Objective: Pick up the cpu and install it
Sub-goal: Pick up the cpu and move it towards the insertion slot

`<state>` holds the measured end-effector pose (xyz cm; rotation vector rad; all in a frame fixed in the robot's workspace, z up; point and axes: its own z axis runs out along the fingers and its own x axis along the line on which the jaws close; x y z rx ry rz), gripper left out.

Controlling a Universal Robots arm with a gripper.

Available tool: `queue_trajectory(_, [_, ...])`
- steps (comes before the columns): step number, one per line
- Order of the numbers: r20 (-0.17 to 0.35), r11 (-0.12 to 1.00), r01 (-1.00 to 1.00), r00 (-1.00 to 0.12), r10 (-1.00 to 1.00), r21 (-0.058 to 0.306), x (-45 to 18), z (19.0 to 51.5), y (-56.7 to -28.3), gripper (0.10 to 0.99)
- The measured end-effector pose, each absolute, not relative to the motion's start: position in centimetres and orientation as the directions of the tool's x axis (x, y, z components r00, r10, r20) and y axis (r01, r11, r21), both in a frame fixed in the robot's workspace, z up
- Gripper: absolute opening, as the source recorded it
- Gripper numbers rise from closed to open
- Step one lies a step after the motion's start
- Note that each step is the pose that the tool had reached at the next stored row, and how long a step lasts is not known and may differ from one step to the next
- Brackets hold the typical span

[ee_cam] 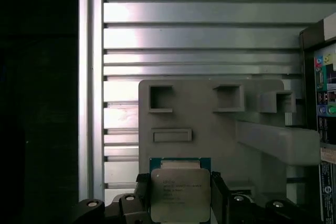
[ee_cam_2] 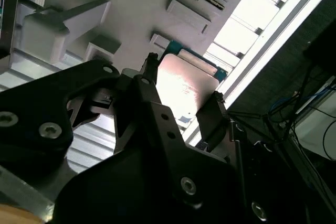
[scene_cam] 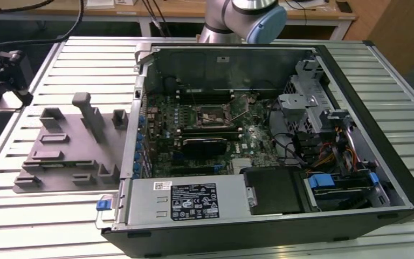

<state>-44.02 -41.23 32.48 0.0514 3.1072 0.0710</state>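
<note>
Silver-grey metal tops the small flat square cpu point(ee_cam: 180, 195) with its thin green rim. It sits clamped between the two black fingers point(ee_cam: 142, 196) of the black gripper point(ee_cam: 179, 187), one finger pressed against each opposite edge. In both wrist views the chip is held clear of the grey plastic fixture tray point(ee_cam: 210, 129) with raised blocks, which lies on the ribbed metal table point(ee_cam: 199, 35). In the exterior view that tray rests just beside the open black computer case point(scene_cam: 401, 178), whose green motherboard point(scene_cam: 185, 121) carries a square silvery metal socket frame point(scene_cam: 212, 116).
</note>
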Motion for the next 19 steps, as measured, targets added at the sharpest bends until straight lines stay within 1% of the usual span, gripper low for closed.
queue_trajectory(19, [-0.033, 0.998, 0.032, -0.999, 0.034, 0.046, -44.0, 37.8, -41.2, 0.545])
